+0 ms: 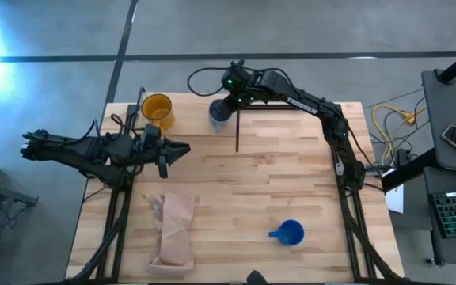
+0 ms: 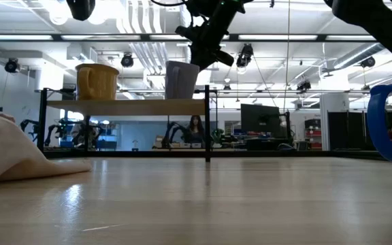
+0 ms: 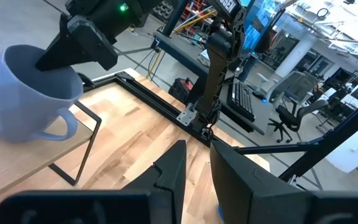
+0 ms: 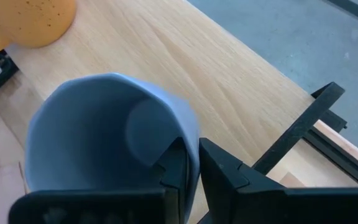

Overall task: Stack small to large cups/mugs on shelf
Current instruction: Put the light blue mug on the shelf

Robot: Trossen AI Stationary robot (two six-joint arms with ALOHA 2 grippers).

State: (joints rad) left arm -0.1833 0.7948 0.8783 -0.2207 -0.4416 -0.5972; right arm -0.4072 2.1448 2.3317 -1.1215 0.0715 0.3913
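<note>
The pale grey-blue mug (image 1: 219,115) is at the right end of the light-wood shelf (image 2: 128,107), mouth up and slightly tilted. My right gripper (image 1: 232,101) is shut on its rim. The mug also shows in the low view (image 2: 181,80) and the left wrist view (image 3: 23,93). The yellow-orange mug (image 1: 157,108) stands on its base at the shelf's left end. The bright blue mug (image 1: 290,232) stands on the tabletop near the front right. My left gripper (image 1: 179,149) is slightly open and empty, and hovers over the table's left part, pointing right. My right gripper pinches the grey-blue mug's rim wall (image 4: 190,146), one finger (image 4: 174,167) inside the mug and one outside. The fingers come from above, slanting down. The mug's base is at the shelf board; I cannot tell whether it rests on the board.
A tan cloth (image 1: 174,229) lies crumpled on the tabletop at the front left. A thin black post (image 1: 237,131) stands at the shelf's right end, close to the held mug. Bare tabletop lies between the shelf and the blue mug.
</note>
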